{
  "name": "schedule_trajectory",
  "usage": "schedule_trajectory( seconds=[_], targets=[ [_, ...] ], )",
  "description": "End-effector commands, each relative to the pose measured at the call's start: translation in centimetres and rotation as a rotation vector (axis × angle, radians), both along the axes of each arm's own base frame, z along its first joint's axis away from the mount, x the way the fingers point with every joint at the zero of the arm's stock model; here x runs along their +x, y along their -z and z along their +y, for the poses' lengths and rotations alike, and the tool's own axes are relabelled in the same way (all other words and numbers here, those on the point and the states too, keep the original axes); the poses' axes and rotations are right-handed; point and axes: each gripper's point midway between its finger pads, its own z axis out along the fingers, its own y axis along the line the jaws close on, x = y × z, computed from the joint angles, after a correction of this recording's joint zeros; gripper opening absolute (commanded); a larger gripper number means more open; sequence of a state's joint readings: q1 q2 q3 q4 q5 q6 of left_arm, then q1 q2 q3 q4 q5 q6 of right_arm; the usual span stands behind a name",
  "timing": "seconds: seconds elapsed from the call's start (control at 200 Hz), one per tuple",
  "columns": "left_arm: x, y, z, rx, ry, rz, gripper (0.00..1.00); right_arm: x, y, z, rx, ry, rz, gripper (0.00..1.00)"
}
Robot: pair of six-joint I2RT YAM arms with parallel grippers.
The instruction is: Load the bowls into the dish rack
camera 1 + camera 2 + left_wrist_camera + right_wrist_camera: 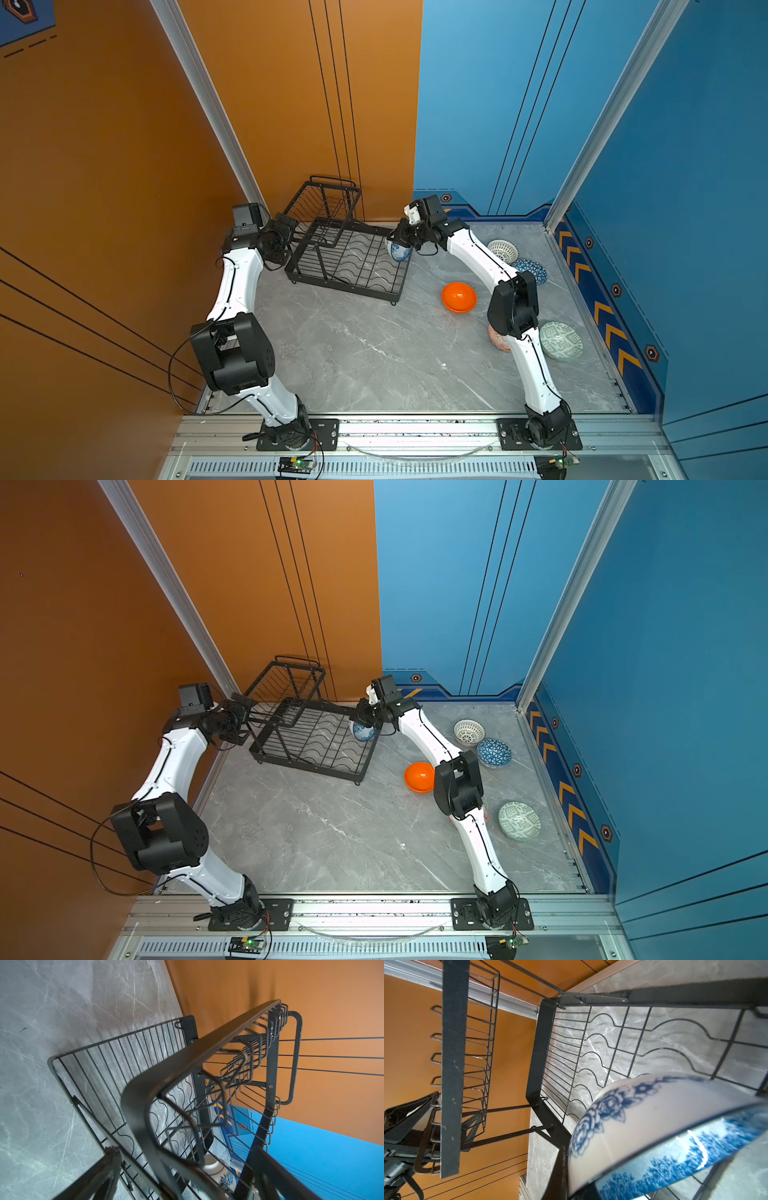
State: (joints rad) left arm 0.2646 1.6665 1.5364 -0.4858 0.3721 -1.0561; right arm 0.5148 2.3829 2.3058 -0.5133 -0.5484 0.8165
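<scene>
Five bowls on the table point(353, 365); one at the dish rack point(343, 286).
Clamped on the rim of the blue-white floral bowl point(400, 252), the right gripper point(397, 242) holds it tilted on edge at the lower tray's right rim. The left gripper point(291, 235) stands with jaws apart around a corner of the raised basket point(322, 199). Right of the rack: orange bowl point(459, 297), white lattice bowl point(503, 250), blue triangle bowl point(531, 270), pale green bowl point(561, 340), orange-white bowl point(498, 340) half hidden by the right arm point(513, 303).

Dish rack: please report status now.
Left gripper open at dish rack, upper tier. Right gripper shut on floral bowl at rack edge. Nothing blocks the slots.
</scene>
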Motion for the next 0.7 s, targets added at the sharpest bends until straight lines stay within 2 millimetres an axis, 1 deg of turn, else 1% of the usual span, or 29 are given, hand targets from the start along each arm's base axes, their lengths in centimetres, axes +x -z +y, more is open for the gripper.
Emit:
schedule_trajectory(
  seconds=[0.0,0.125,0.26,0.485,0.611,0.696],
  targets=[
    [-0.6,-1.2,-0.7,-0.006,0.018,-0.027,0.98,-0.3,-0.7,1.7,0.037,-0.035,-0.021,0.00],
    [-0.6,-1.3,-0.7,-0.009,0.020,-0.030,0.98,-0.5,-0.1,2.0,0.034,-0.043,-0.009,0.00],
    [-0.6,-1.5,-0.8,-0.009,0.020,-0.032,0.98,-0.7,0.5,2.0,0.024,-0.045,0.006,0.00],
    [-1.1,-2.0,-0.5,0.011,0.007,-0.043,0.98,-0.9,0.1,2.2,0.026,-0.064,-0.009,0.00],
    [-1.7,-2.5,-0.1,0.014,-0.002,-0.054,0.98,-0.7,-1.0,2.1,0.036,-0.069,-0.036,0.00],
    [-2.6,-2.9,-0.1,0.024,-0.005,-0.056,0.98,-0.5,-2.7,1.9,0.047,-0.071,-0.077,0.00]
  ],
)
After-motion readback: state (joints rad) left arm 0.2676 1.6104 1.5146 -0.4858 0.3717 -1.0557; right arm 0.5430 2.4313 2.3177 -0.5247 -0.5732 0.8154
